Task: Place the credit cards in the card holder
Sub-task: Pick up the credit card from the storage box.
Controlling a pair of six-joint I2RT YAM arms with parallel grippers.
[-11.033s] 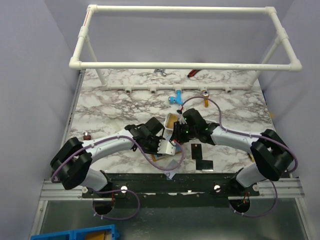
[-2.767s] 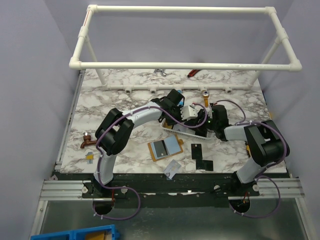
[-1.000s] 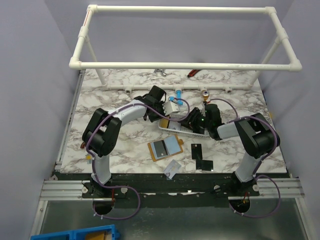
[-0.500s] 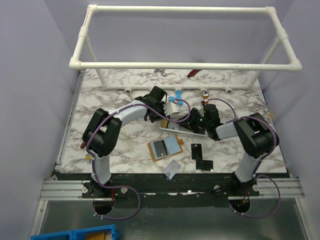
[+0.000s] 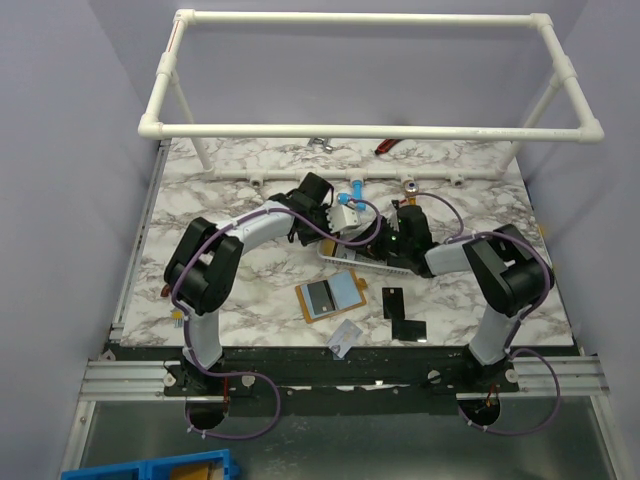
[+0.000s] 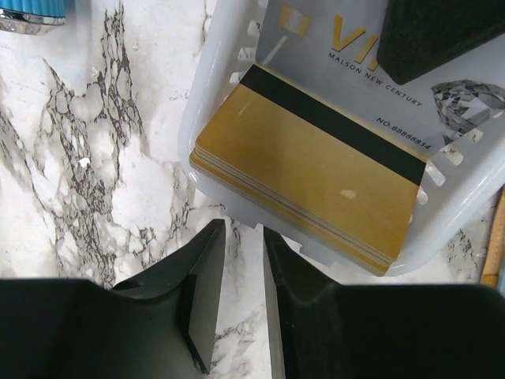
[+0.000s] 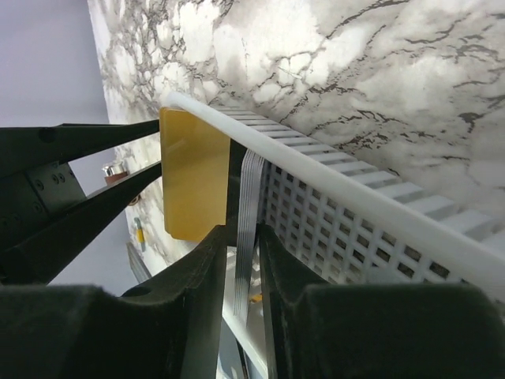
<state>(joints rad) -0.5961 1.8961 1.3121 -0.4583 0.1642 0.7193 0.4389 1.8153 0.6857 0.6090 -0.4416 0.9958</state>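
Note:
The card holder (image 5: 330, 295) lies open and orange-brown on the marble, near the middle. Behind it stands a white mesh basket (image 5: 338, 256) with credit cards in it: a gold stack (image 6: 316, 170) lying against a silvery card (image 6: 331, 47). My right gripper (image 7: 243, 233) reaches into the basket (image 7: 339, 229) and is shut on a thin stack of cards (image 7: 251, 197) seen edge-on. A gold card (image 7: 193, 174) stands just outside its left finger. My left gripper (image 6: 241, 229) sits at the basket's corner (image 6: 197, 134), narrowly open, with only marble between its fingers. Two black cards (image 5: 393, 298) (image 5: 407, 328) and a pale card (image 5: 347, 338) lie in front.
A white pipe frame (image 5: 370, 130) spans the back of the table. A blue object (image 5: 350, 194) lies just behind the basket, and its blue ribbed end (image 6: 31, 9) shows in the left wrist view. Small tools (image 5: 385, 147) rest along the back edge.
The right gripper's jaws have narrowed around the cards in the basket, and its wrist has edged slightly left. The left arm has moved to the basket's corner.

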